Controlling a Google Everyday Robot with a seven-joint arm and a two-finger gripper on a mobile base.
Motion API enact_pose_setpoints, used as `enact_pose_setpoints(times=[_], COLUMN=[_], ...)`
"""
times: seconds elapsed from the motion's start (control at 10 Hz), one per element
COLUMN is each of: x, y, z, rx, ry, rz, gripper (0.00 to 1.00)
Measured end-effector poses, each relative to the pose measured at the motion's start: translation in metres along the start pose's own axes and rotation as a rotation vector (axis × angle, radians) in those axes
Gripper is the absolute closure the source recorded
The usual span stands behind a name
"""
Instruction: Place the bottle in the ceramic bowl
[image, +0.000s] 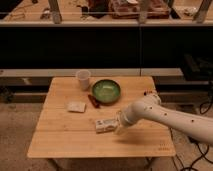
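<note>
The cream-white bottle (104, 125) lies on its side on the wooden table (65, 142), towards the front and a little left of the middle. My gripper (118, 125) is at the end of the white arm (160, 114) that reaches in from the right. It sits low over the table at the bottle's right end and is open. I cannot tell whether it touches the bottle. The green ceramic bowl (106, 91) stands behind the bottle, near the table's far edge, with nothing in it.
A translucent white cup (83, 79) stands upright to the left of the bowl. A small dark red object (93, 101) lies by the bowl's front left. A flat pale pad (76, 106) lies left of the bottle. A dark shelf unit rises behind the table.
</note>
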Motion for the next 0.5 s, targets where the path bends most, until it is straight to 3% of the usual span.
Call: enact_pose_setpoints(times=[0.5], x=[0.0029], y=[0.0053], z=[0.0127], rx=[0.005], ry=[-0.011], rz=[0.007], gripper=[0.31])
